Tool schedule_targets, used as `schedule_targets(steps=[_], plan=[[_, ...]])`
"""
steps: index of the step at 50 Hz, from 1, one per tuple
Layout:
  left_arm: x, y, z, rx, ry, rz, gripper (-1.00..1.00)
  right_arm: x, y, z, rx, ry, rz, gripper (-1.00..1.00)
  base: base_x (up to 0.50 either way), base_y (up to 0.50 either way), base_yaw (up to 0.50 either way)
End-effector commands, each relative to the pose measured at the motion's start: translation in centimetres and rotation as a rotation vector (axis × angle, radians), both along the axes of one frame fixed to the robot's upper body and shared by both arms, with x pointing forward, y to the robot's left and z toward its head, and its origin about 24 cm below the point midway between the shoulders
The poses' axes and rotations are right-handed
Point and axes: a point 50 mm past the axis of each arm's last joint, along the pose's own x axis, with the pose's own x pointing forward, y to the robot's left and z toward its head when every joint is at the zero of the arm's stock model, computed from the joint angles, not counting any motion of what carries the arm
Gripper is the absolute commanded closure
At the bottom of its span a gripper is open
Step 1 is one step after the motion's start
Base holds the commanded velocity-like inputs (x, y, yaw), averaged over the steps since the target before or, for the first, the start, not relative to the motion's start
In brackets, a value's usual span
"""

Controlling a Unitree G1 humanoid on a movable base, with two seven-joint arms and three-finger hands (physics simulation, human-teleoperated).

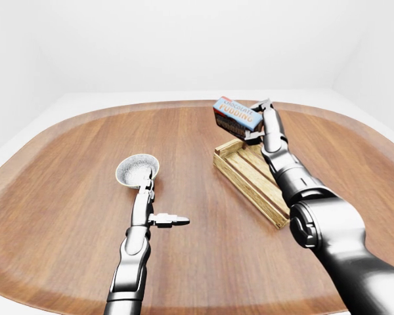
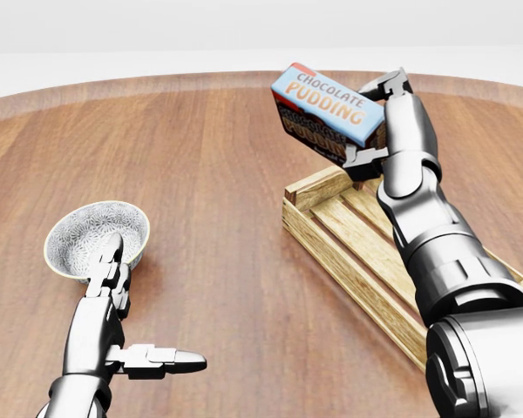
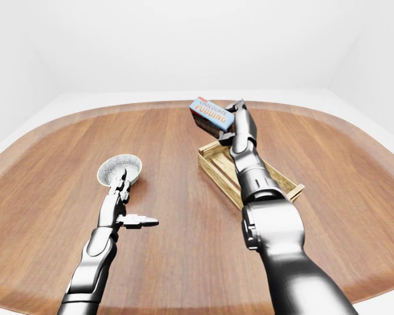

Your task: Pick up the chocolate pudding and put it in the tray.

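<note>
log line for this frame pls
right hand: shut on chocolate pudding, held above tray end | left hand: open, idle by bowl | pudding not yet placed

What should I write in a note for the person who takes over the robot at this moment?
Right hand: shut on the chocolate pudding box, held tilted in the air near the top-left end of the tray.
Left hand: open, holding nothing, low on the table just below the bowl.
Done: the box is picked up and brought to the tray.
Left: bring the box fully over the tray, lower it inside, open the fingers, and pull the hand away.
</note>
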Motion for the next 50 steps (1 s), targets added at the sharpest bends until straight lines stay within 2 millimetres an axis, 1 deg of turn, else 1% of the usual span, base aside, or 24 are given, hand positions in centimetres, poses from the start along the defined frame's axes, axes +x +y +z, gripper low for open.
schedule_targets(steps=[1, 6, 7, 8, 10, 16, 18, 23, 27, 34, 40, 50], plan=[[0.1, 0.1, 0.0, -0.014, 0.003, 0.002, -1.00, -0.3, -1.4, -0.4, 0.012, 0.000, -0.054, 1.00, 0.00, 0.00, 0.00], [0.1, 0.1, 0.1, -0.015, 0.003, 0.004, -1.00, -0.4, -1.7, -0.8, 0.006, 0.006, -0.066, 1.00, 0.00, 0.00, 0.00], [0.1, 0.1, 0.0, -0.015, 0.003, 0.004, -1.00, -0.7, -1.9, -1.7, 0.000, 0.024, -0.080, 1.00, 0.00, 0.00, 0.00], [0.1, 0.1, 0.0, -0.015, 0.003, 0.004, -1.00, -0.5, -1.9, -1.0, 0.006, 0.012, -0.074, 1.00, 0.00, 0.00, 0.00], [0.2, 0.1, 0.0, -0.016, 0.004, 0.004, -1.00, -0.5, -2.1, -0.8, 0.004, 0.007, -0.077, 1.00, 0.00, 0.00, 0.00], [0.2, 0.1, 0.0, -0.016, 0.004, 0.004, -1.00, -0.7, -2.7, -1.2, 0.001, 0.015, -0.095, 1.00, 0.00, 0.00, 0.00], [0.2, 0.1, 0.0, -0.016, 0.004, 0.003, -1.00, -0.8, -2.9, -1.8, 0.000, 0.027, -0.105, 1.00, 0.00, 0.00, 0.00], [0.1, 0.1, 0.1, -0.015, 0.004, 0.002, -1.00, -1.0, -3.2, -2.3, -0.003, 0.037, -0.117, 1.00, 0.00, 0.00, 0.00], [0.1, 0.1, 0.0, -0.014, 0.004, 0.001, -1.00, -1.1, -3.4, -2.3, 0.001, 0.037, -0.123, 1.00, 0.00, 0.00, 0.00], [0.1, 0.1, -0.1, -0.012, 0.003, 0.000, -1.00, -1.4, -3.8, -3.1, -0.003, 0.055, -0.139, 1.00, 0.00, 0.00, 0.00], [0.1, 0.1, -0.1, -0.012, 0.004, 0.000, -1.00, -1.6, -4.2, -3.4, 0.001, 0.061, -0.151, 1.00, 0.00, 0.00, 0.00], [0.0, 0.1, -0.1, -0.011, 0.004, -0.001, -1.00, -1.8, -4.5, -3.9, -0.007, 0.074, -0.159, 1.00, 0.00, 0.00, 0.00]])
